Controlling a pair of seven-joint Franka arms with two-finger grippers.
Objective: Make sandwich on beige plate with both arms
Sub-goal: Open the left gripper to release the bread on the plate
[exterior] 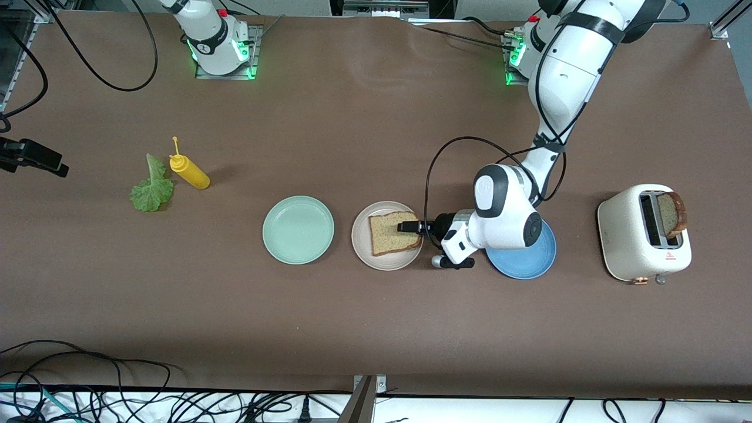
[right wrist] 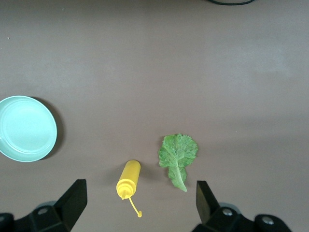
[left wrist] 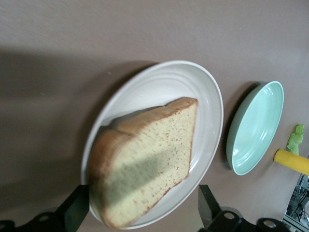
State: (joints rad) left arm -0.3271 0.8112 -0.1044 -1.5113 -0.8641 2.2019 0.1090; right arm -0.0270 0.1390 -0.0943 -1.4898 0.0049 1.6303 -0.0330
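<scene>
One brown bread slice [exterior: 392, 233] lies on the beige plate [exterior: 364, 247], also seen in the left wrist view [left wrist: 145, 164] on the plate [left wrist: 203, 92]. My left gripper [exterior: 408, 227] is low over that slice, open, its fingers [left wrist: 77, 208] on either side of the bread. A second slice [exterior: 672, 214] stands in the toaster [exterior: 637, 241]. The green lettuce leaf [exterior: 151, 189] lies on the table toward the right arm's end. My right gripper [right wrist: 140, 195] is open and empty, high over the lettuce [right wrist: 177, 154]; it is at the left edge of the front view.
A yellow squeeze bottle [exterior: 189, 170] lies beside the lettuce, also in the right wrist view [right wrist: 128, 180]. A mint green plate [exterior: 298, 229] and a blue plate [exterior: 529, 258] flank the beige plate. The left arm's wrist hangs over the blue plate.
</scene>
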